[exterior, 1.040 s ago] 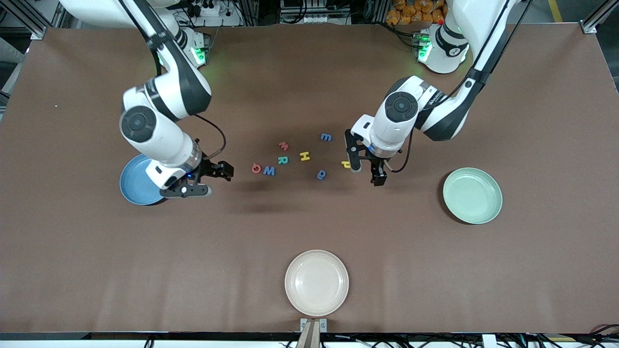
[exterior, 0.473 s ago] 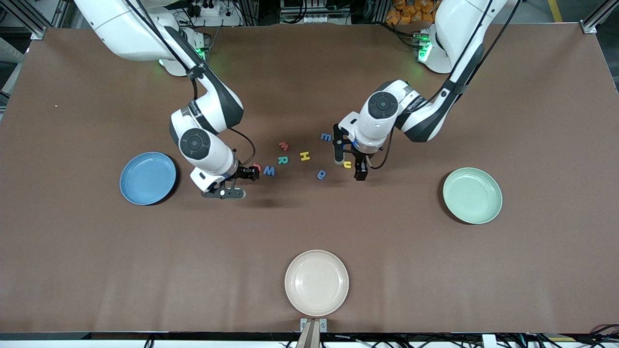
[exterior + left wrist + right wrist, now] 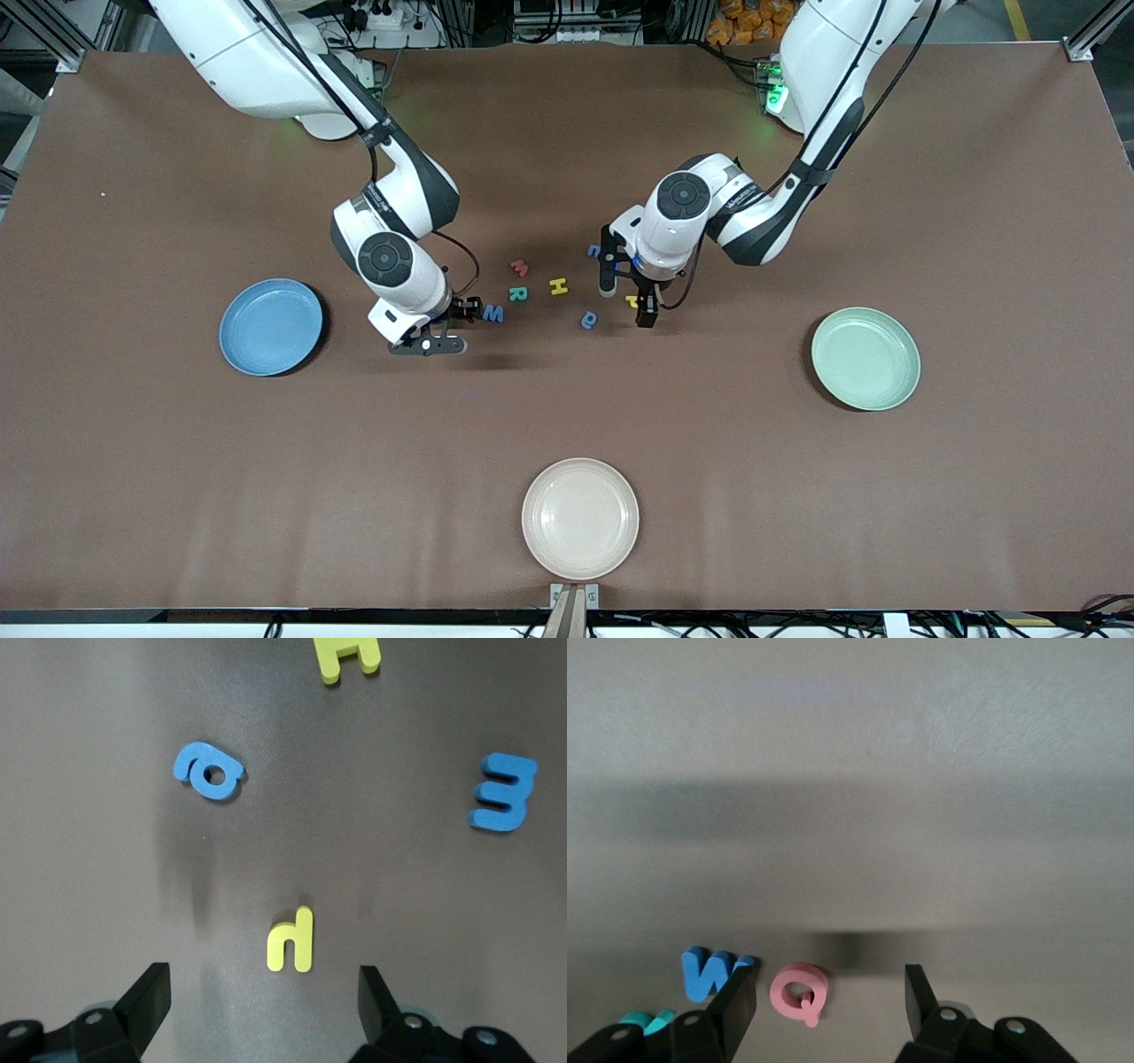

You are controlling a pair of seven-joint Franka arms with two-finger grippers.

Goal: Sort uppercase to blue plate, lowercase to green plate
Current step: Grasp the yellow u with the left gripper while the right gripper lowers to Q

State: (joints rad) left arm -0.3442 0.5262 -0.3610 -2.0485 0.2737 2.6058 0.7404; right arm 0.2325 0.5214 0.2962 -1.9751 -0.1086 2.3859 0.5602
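The red Q lies on the table between the fingers of my open right gripper, nearer the finger beside the blue W; that gripper is low over it. The yellow h lies just ahead of my open left gripper, whose fingers straddle it. The teal R, yellow H, red m-like letter, blue a and blue m-like letter lie loose between the arms. The blue plate and green plate hold nothing.
A cream plate sits near the table edge closest to the front camera. The blue plate is toward the right arm's end, the green plate toward the left arm's end. Bare brown table surrounds the letter cluster.
The right gripper has swung from over the blue plate's edge to the red Q and narrowed. The left gripper has shifted toward the cluster and now straddles the yellow h.
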